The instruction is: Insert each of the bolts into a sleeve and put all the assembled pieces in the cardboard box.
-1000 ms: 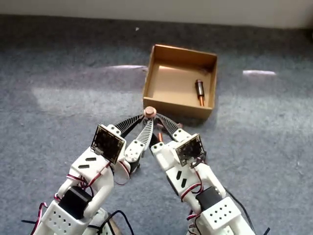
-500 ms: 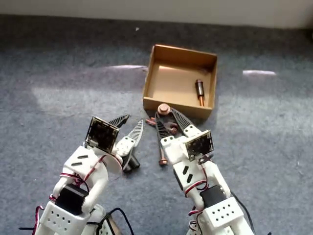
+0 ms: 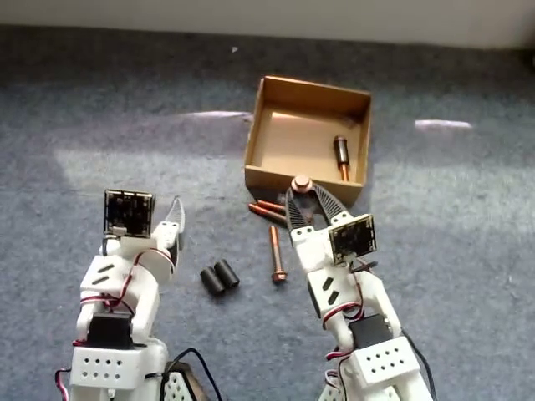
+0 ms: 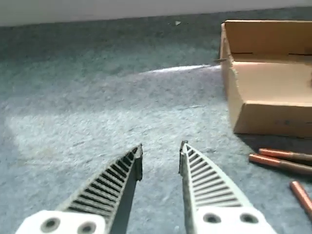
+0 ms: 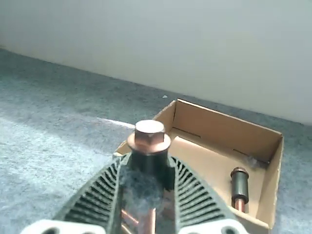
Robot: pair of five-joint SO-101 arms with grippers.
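Cardboard box (image 3: 292, 180): one assembled piece (image 3: 342, 155) inside. Right gripper (image 3: 306, 196) at box front wall, fingers clamped on upright sleeved bolt (image 5: 148, 146). Left gripper (image 4: 161, 156) well off box's front-left corner, fingers spread, empty. Loose bolts (image 3: 269, 209) and sleeves (image 3: 219, 276) before box. Versus earlier frames: left gripper drawn back from box, right gripper advanced boxward.

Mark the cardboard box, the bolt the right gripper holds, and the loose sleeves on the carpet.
cardboard box (image 3: 272, 178): high view, front wall.
held bolt (image 5: 148, 135): right wrist view, its head.
loose sleeves (image 3: 226, 273): high view, the one nearer the box.
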